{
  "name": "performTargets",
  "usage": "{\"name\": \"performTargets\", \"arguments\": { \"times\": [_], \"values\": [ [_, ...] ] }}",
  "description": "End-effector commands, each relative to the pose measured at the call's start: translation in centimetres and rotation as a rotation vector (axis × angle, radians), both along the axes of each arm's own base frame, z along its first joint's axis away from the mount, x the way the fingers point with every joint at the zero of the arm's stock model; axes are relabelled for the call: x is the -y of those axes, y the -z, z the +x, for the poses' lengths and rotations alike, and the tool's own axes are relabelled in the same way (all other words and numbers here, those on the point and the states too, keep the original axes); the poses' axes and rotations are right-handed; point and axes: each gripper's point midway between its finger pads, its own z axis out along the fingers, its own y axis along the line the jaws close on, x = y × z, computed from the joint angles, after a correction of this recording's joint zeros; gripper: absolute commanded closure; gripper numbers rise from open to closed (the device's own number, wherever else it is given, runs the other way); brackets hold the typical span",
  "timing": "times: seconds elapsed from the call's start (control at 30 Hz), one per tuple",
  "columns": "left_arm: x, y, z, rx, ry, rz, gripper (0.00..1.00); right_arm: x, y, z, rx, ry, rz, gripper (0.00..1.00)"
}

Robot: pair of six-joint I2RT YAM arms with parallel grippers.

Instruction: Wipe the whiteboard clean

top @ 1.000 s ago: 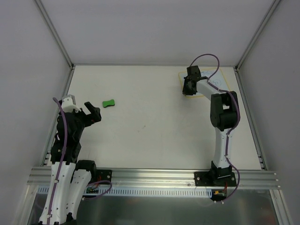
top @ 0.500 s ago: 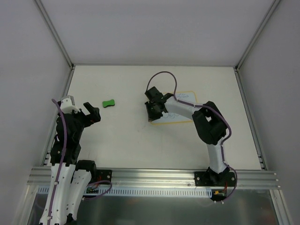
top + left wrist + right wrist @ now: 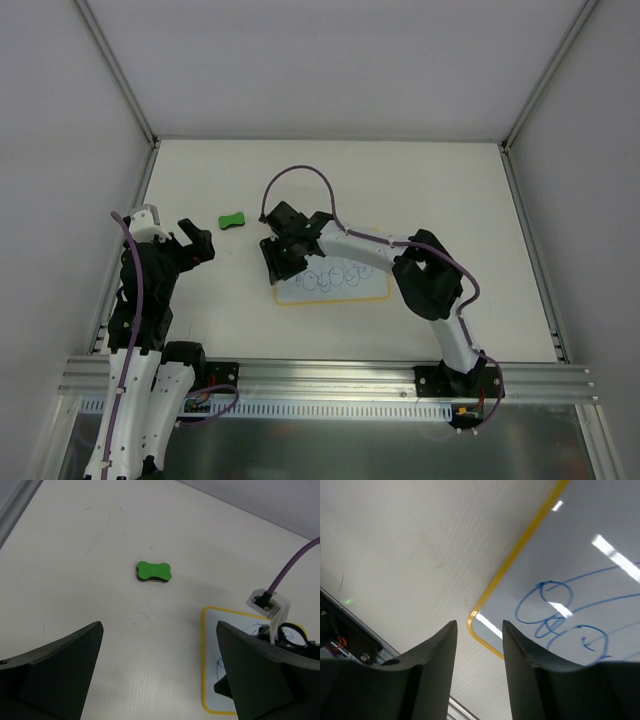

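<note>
Yellow-rimmed rectangular whiteboard: flat at mid-table, blue scribbled loops on its face.
Right gripper: jaws narrowly apart, gripping nothing, over the board's left end; a rounded corner shows between them.
Left gripper: jaws wide, empty.
Green bone-shaped eraser block: left of the board, apart.

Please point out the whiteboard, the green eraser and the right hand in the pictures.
whiteboard (image 3: 345, 282): top external view, middle of its scribbled face.
green eraser (image 3: 154, 572): left wrist view, its top face.
right hand (image 3: 479, 626): right wrist view, midway between its fingertips.
</note>
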Motion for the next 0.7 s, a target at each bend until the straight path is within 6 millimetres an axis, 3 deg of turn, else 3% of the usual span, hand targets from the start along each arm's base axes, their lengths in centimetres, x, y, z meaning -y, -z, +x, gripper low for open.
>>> {"name": "performTargets", "arguments": {
  "times": [0.0, 0.03, 0.07, 0.1, 0.13, 0.23, 0.27, 0.33, 0.37, 0.43, 0.5, 0.67],
  "values": [
    [-0.6, -0.1, 0.3, 0.005, -0.035, -0.005, 0.01, 3.4, -6.0, 5.3, 0.183, 0.114, 0.024, 0.53],
    [-0.5, 0.0, 0.4, 0.000, -0.034, -0.006, 0.01, 6.0, -5.3, 6.8, 0.186, 0.172, -0.015, 0.52],
    [-0.5, 0.0, 0.4, -0.001, -0.035, -0.008, 0.01, 7.6, -6.9, 7.5, 0.222, 0.209, -0.007, 0.52],
    [-0.5, 0.1, 0.4, -0.007, -0.035, -0.009, 0.01, 9.7, -7.1, 8.7, 0.266, 0.255, -0.044, 0.51],
    [-0.5, 0.2, 0.5, -0.009, -0.034, -0.010, 0.01, 12.9, -5.9, 9.2, 0.256, 0.304, -0.098, 0.51],
    [-0.3, 0.4, 0.7, -0.024, -0.022, -0.013, 0.01, 19.0, -6.2, 10.6, 0.284, 0.424, -0.146, 0.52],
    [-0.3, 0.5, 0.8, -0.027, -0.021, -0.013, 0.01, 21.2, -4.5, 9.8, 0.249, 0.449, -0.190, 0.52],
    [-0.1, 0.7, 0.8, -0.038, -0.013, -0.015, 0.01, 24.8, -4.4, 9.9, 0.235, 0.534, -0.205, 0.54],
    [-0.1, 0.8, 0.9, -0.043, -0.011, -0.014, 0.01, 26.5, -2.8, 8.6, 0.204, 0.549, -0.243, 0.54],
    [0.0, 0.9, 1.0, -0.049, -0.008, -0.017, 0.01, 28.8, -3.0, 8.1, 0.211, 0.598, -0.248, 0.56],
    [0.1, 0.9, 1.1, -0.054, -0.003, -0.018, 0.01, 30.1, -1.6, 6.5, 0.177, 0.601, -0.273, 0.57],
    [0.2, 1.3, 1.2, -0.066, 0.004, -0.020, 0.01, 31.0, -0.1, 4.1, 0.120, 0.615, -0.261, 0.61]
  ]
}}
